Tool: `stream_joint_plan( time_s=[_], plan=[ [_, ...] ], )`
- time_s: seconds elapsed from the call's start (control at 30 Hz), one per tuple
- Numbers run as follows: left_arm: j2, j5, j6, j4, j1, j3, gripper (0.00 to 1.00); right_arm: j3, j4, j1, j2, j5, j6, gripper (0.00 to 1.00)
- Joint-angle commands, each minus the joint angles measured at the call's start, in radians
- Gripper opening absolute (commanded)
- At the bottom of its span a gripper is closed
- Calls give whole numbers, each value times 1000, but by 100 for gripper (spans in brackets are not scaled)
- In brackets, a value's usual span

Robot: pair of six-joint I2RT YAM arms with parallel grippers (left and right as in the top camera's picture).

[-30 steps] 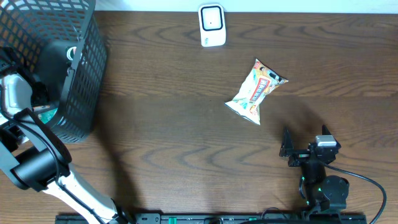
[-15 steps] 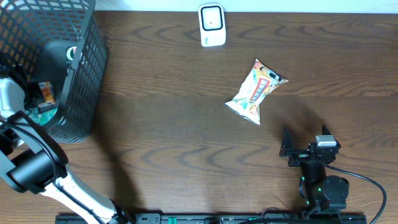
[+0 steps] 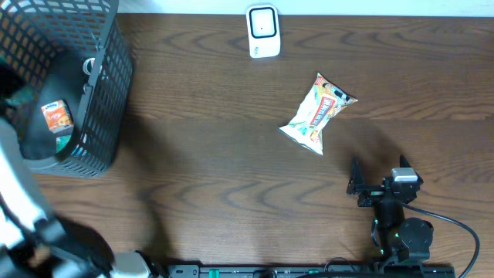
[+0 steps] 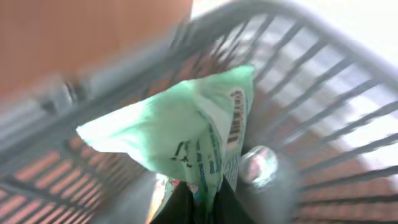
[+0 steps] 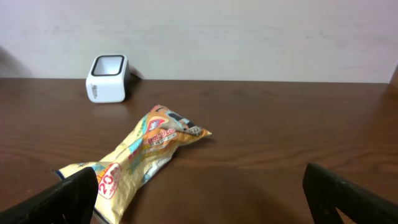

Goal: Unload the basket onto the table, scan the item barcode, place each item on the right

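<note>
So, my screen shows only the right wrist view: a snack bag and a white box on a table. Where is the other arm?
Observer: Its left pincer is inside a black wire basket at the left end of the table.
Operator: Holding anything?
Observer: Yes, it is shut on a green packet.
Operator: Anything else in there?
Observer: A small orange packet shows in the basket too, seen from overhead.

— Overhead is evenly lit and sharp. Soft shadows lie on the table (image 3: 231,154), and only the left arm (image 3: 19,193) smears.
— Left wrist view is heavily blurred behind the green packet (image 4: 199,137), with white glare upper right. Right wrist view is crisp and softly lit.
</note>
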Motion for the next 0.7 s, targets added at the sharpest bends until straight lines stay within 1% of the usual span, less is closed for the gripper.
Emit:
stream_joint_plan(
  time_s=[0.0,0.13,0.17,0.23,0.27,0.33,0.4,0.43,0.47,0.5,0.57,0.67],
  plan=[
    [-158,212,-209,60,-1,11,7,-2,-3,9,-6,5,-8,99],
    [-278,357,-407,107,-9,11,7,-2,-3,9,-6,5,-8,99],
    [-328,421,-520,118,-33,11,7,-2,-3,9,-6,5,-8,99],
    [-365,473,-582,119,-79,11,7,-2,-3,9,-6,5,-8,99],
    [-379,499,-586,119,-115,11,7,-2,-3,9,-6,5,-8,99],
    [-395,529,-584,115,-197,11,7,-2,-3,9,-6,5,-8,99],
    [-397,541,-557,101,-306,11,7,-2,-3,9,-6,5,-8,99],
    [-392,539,-525,86,-374,11,7,-2,-3,9,-6,5,-8,99],
    [-374,531,-449,56,-489,11,7,-2,-3,9,-6,5,-8,99],
    [-361,519,-413,43,-543,11,7,-2,-3,9,-6,5,-8,99],
    [-320,454,-328,7,-667,11,7,-2,-3,9,-6,5,-8,99],
    [-240,299,-254,-28,-817,11,7,-2,-3,9,-6,5,-8,99]
  ],
)
